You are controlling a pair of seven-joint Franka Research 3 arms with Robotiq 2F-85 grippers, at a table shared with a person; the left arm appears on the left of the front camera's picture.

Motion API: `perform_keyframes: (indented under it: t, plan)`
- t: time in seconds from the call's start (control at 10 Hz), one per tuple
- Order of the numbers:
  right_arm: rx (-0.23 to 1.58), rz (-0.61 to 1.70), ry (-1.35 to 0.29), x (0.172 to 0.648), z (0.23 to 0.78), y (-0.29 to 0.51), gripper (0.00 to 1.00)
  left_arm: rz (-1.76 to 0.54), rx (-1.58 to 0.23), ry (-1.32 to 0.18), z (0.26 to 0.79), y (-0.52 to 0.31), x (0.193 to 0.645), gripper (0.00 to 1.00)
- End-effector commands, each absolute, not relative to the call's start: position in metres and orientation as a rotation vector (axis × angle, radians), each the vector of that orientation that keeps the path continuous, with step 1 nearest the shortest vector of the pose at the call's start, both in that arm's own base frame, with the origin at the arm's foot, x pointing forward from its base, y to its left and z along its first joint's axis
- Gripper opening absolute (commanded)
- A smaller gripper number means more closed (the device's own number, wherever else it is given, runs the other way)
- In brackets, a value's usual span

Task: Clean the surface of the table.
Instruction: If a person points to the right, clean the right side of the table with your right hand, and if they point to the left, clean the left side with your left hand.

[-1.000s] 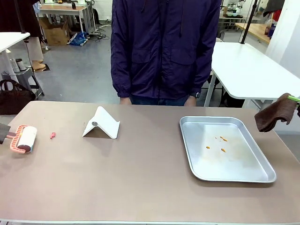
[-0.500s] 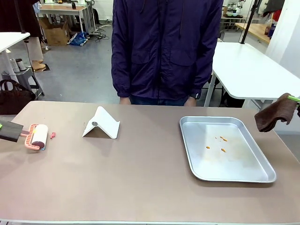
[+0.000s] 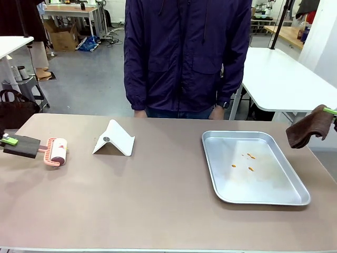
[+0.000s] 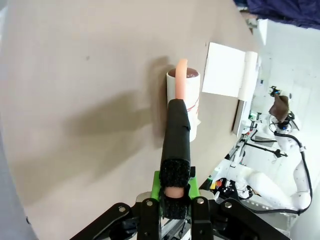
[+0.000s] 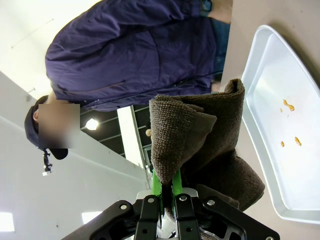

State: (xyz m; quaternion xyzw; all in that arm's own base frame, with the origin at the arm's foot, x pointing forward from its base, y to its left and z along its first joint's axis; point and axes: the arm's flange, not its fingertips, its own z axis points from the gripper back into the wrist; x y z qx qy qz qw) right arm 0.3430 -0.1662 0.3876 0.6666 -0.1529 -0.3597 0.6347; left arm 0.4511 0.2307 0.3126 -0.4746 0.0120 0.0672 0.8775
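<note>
Step in hand is judged to be a roller pass on the left end of the counter (image 3: pixel 158 200), the beige top that spans the front view and carries everything.

- Left fingers (image 4: pixel 157 186) are pinched on the black foam handle of the roller (image 3: pixel 56 151). The grip is at the very end of the handle, so leverage on the drum is poor.
- The drum appears to lie on the counter, just short of the white folded stand (image 3: pixel 114 139).
- Right fingers (image 5: pixel 159 187) are clamped on a brown cloth (image 5: pixel 200 150). It is held above the counter's right edge, beyond the tray (image 3: pixel 274 179), and is not touching the top.
- Orange specks (image 3: pixel 249 156) are seen inside the tray.
- A person stands at the far side with hands off the counter.

For a good pass:
- The drum axis should be kept parallel to the top so the full width makes contact.
- Light, even downforce is advised, since the end grip may let the handle twist.
- Straight, overlapping strokes are preferred.
- The stand should be skirted or it gets shoved.
</note>
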Motion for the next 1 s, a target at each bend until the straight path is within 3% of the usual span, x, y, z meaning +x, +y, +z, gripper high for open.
perform_keyframes:
  t: [0.0,0.4,0.7,0.9]
  plan:
    - [1.532,-0.803,-0.346,0.34,0.391,-0.168,0.05,0.174,-0.966,0.044,0.298,0.208,0.456,0.22]
    - [1.532,-0.803,-0.346,0.34,0.391,-0.168,0.05,0.086,-1.149,-0.043,0.325,0.202,0.461,0.22]
    - [1.532,-0.803,-0.346,0.34,0.391,-0.168,0.05,-0.059,-1.405,-0.246,0.393,0.235,0.424,0.22]
    - [1.532,-0.803,-0.346,0.34,0.391,-0.168,0.05,-0.084,-1.444,-0.256,0.415,0.264,0.399,0.22]
